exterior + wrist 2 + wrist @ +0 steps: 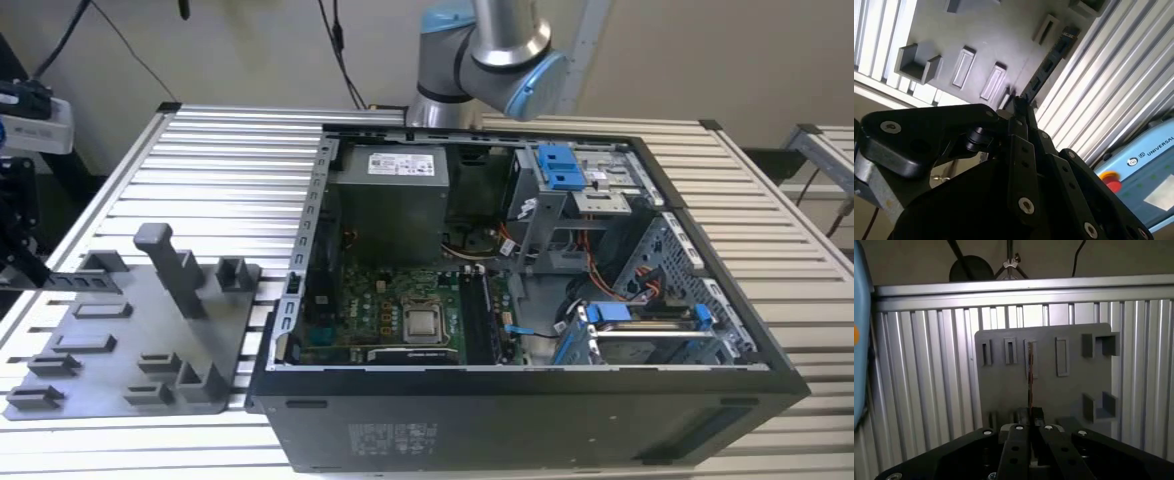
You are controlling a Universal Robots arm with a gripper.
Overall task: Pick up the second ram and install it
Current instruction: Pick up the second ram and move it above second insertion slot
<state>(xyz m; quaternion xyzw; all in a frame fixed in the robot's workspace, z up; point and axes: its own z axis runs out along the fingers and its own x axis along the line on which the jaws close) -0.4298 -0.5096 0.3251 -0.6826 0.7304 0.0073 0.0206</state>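
The second ram (80, 281) is a thin dark board held level at the exterior view's far left, above the edge of the grey holder plate (120, 350). My gripper (20, 272) is shut on one end of it. In the second wrist view the ram (1050, 59) runs out from the closed gripper (1017, 104) over the holder plate (984, 30). Seen edge-on in the first wrist view, the ram (1030, 375) rises from the gripper (1030, 416) in front of the plate's row of slots (1010, 351).
An open computer case (534, 420) lies on the slatted table (227, 160), with the motherboard (400, 300) and its long black slots (481, 322) exposed. A tall grey post (174, 262) stands on the holder plate. The arm's base (481, 50) is behind the case.
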